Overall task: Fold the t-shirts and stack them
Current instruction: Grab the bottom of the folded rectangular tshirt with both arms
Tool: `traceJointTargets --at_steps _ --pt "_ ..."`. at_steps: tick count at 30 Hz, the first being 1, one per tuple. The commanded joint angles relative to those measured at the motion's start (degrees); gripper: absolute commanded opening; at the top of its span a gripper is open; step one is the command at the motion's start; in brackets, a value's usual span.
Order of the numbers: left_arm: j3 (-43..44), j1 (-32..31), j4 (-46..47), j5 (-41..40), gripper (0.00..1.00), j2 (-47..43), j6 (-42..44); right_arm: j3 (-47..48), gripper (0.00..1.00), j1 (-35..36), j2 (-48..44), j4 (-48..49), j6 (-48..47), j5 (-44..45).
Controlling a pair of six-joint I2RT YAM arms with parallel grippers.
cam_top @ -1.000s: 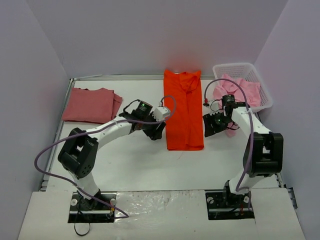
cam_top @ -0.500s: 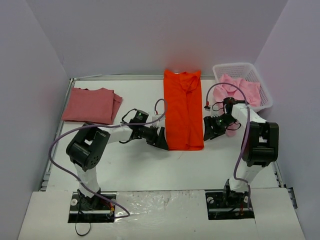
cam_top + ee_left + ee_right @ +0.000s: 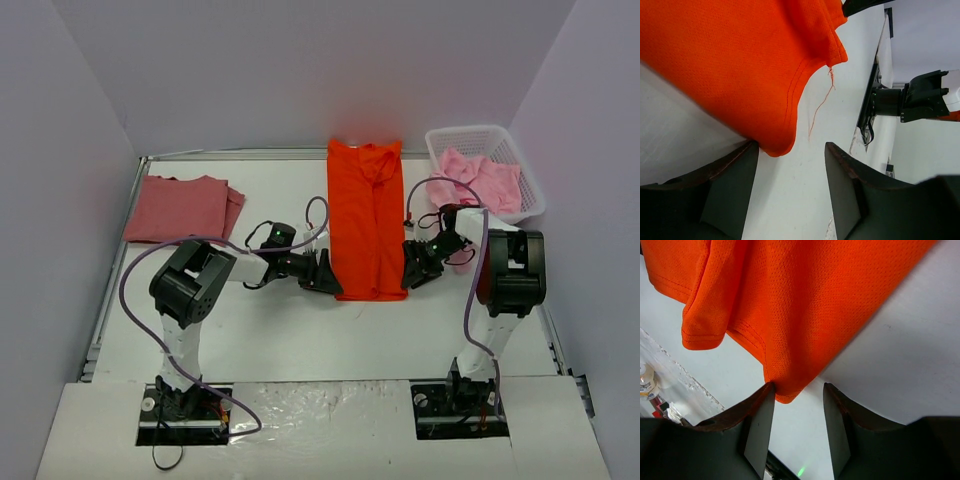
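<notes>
As left end effector point(image 3: 331, 283) and right end effector point(image 3: 407, 276) straddle the orange t-shirt's point(image 3: 367, 225) near corners, both are open, empty. Pinch all layers.

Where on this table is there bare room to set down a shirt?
The widest bare table lies between the near edge and the orange shirt. A smaller patch sits at the far edge, between the rose-red shirt and the orange one. It is crowded on the right, around the right arm and the basket.
</notes>
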Motion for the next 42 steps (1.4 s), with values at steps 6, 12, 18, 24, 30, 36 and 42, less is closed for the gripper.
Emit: traceJointTargets --at_steps 6,12,18,24,30,36,42 --pt "1.27 0.42 -0.61 -0.12 0.48 2.1 0.36 -0.86 0.4 0.02 1.62 -1.12 0.12 -2.46" --pt "1.8 0.5 -1.14 -0.03 0.31 2.9 0.71 -0.86 0.38 0.02 1.98 -1.3 -0.49 -4.58" --pt "2.85 0.5 -1.22 0.76 0.15 3.86 0.98 -0.16 0.1 0.02 0.57 -2.44 -1.19 -3.7" --pt "3.38 1.03 -1.31 1.11 0.11 3.78 1.24 1.16 0.0 0.11 0.22 -4.37 -2.08 -2.73" --pt "3.56 1.56 -1.31 2.08 0.02 3.07 1.24 1.51 0.0 0.11 0.74 -4.81 -2.25 -2.55" --pt "3.73 1.56 -1.4 4.8 0.02 1.23 1.5 2.74 0.0 0.11 0.74 -6.3 -3.04 -3.08" --pt "2.68 1.47 -0.79 9.63 0.02 -2.02 2.29 5.72 0.0 1.34 -0.57 -10.96 -5.32 -3.08"
